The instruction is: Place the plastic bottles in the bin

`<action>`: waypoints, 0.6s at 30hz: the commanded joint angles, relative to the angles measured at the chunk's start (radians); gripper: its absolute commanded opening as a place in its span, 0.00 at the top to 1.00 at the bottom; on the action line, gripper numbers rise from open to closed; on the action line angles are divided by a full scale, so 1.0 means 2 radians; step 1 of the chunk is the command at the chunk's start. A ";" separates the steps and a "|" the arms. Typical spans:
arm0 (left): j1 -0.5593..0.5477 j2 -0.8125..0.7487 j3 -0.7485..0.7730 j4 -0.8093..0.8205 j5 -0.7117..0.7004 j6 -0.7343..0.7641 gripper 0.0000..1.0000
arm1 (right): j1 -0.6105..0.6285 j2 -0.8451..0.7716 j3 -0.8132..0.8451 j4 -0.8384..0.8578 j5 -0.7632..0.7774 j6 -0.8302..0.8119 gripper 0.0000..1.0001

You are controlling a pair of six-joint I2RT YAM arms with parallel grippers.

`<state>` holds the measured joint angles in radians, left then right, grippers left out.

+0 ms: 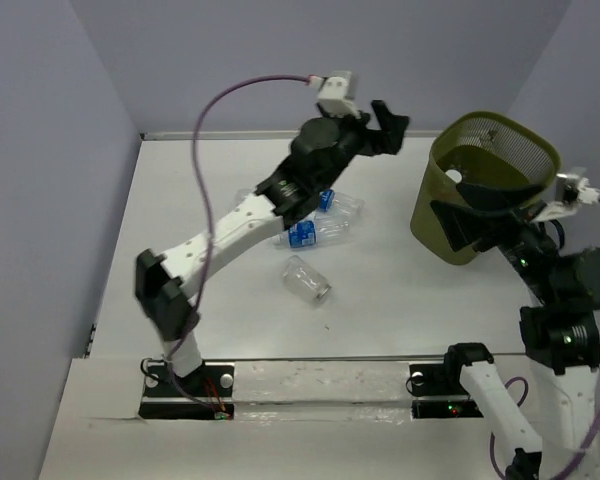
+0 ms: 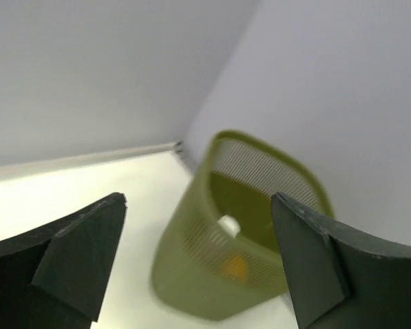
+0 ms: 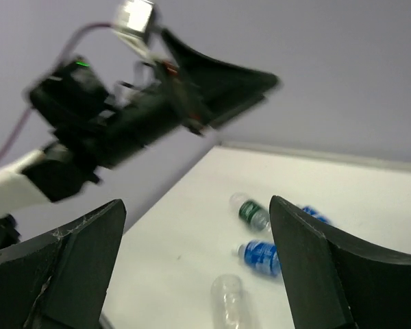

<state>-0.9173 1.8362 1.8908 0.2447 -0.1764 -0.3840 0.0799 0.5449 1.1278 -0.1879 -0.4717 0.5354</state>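
Enclosure: pale lavender walls (image 1: 40,150) around a white tabletop (image 1: 180,250).

1. Left arm. It reaches from the near left corner diagonally towards the far edge. The left pincer (image 1: 392,135) hangs raised above the tabletop near the middle of the far edge. Its fingers are spread wide apart with nothing between them, and they point at the bin.

2. Plastic bottles (image 1: 315,230). A loose group lies on its side near the tabletop centre, partly under the left forearm and well apart from the left pincer, on its near side.
   - Two blue-labelled bottles (image 1: 302,235) (image 1: 326,200) lie close together.
   - A green-labelled bottle (image 3: 250,211) lies next to them.
   - A clear bottle (image 1: 307,280) with no visible label lies just nearer the front edge.
   - No writing on any label can be read.

3. Bin (image 2: 192,267). It sits at the far right corner, to the right of the left pincer. A white item (image 2: 227,225) and an orange item (image 2: 236,266) show inside it through the mesh.

4. Right arm. The right pincer (image 3: 196,202) is at the bin, near the right edge, and faces left towards the bottles. Its fingers are apart and grip nothing. Whether they touch the bin cannot be determined.
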 commanded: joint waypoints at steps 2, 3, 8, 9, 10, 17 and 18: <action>0.050 -0.213 -0.300 -0.038 -0.103 -0.043 0.01 | 0.031 0.105 -0.070 0.058 -0.107 0.028 0.10; 0.067 -0.287 -0.368 -0.060 -0.122 -0.078 0.01 | 0.071 0.134 -0.069 0.036 -0.064 0.006 0.10; 0.095 -0.393 -0.503 -0.103 -0.129 -0.109 0.01 | 0.222 0.219 -0.068 0.013 0.066 -0.054 0.06; 0.098 -0.421 -0.510 -0.112 -0.133 -0.105 0.01 | 0.257 0.235 -0.070 0.016 0.093 -0.060 0.04; 0.100 -0.431 -0.514 -0.121 -0.136 -0.100 0.01 | 0.269 0.252 -0.074 0.021 0.102 -0.068 0.03; 0.107 -0.488 -0.477 -0.187 -0.100 -0.031 0.01 | 0.293 0.416 -0.051 0.005 0.156 -0.129 0.00; 0.107 -0.493 -0.477 -0.192 -0.107 -0.020 0.01 | 0.299 0.445 -0.047 0.002 0.158 -0.136 0.00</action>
<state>-0.7105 0.9340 0.8661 -0.1188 -0.3897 -0.5308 0.6559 1.3071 0.9794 -0.1677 -0.2512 0.3733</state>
